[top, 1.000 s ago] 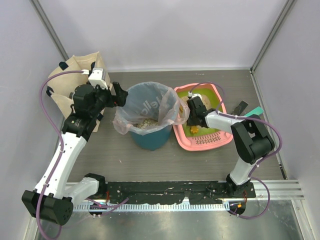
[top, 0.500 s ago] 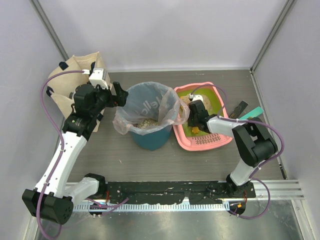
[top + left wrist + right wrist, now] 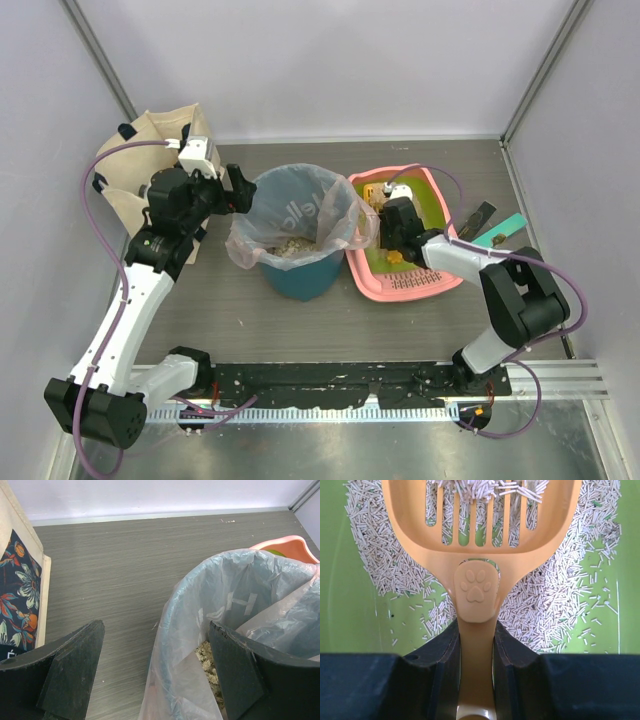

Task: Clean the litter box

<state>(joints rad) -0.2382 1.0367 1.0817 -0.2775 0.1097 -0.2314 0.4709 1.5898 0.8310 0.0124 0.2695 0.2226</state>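
Observation:
The pink litter box [image 3: 437, 283] with a lime-green floor [image 3: 350, 595] lies right of the teal bin [image 3: 297, 275]. My right gripper [image 3: 392, 235] is inside the box, shut on the handle of the orange slotted scoop [image 3: 480, 525]. The scoop's blade lies in the pale litter [image 3: 560, 610] and holds some of it. My left gripper [image 3: 234, 190] is open at the bin's left rim. In the left wrist view its fingers [image 3: 75, 670] straddle the clear bag's edge [image 3: 175, 645], but both are outside the bin. Litter [image 3: 205, 657] lies in the bag.
A beige floral tote bag [image 3: 140, 160] stands at the back left. A black tool [image 3: 480, 214] and a teal-handled tool [image 3: 500, 230] lie right of the litter box. Grey walls close the table at the back and sides.
My right gripper and the scoop have shifted a little toward the far end of the litter box, and the right arm's elbow swung rightward. The left arm has not moved.

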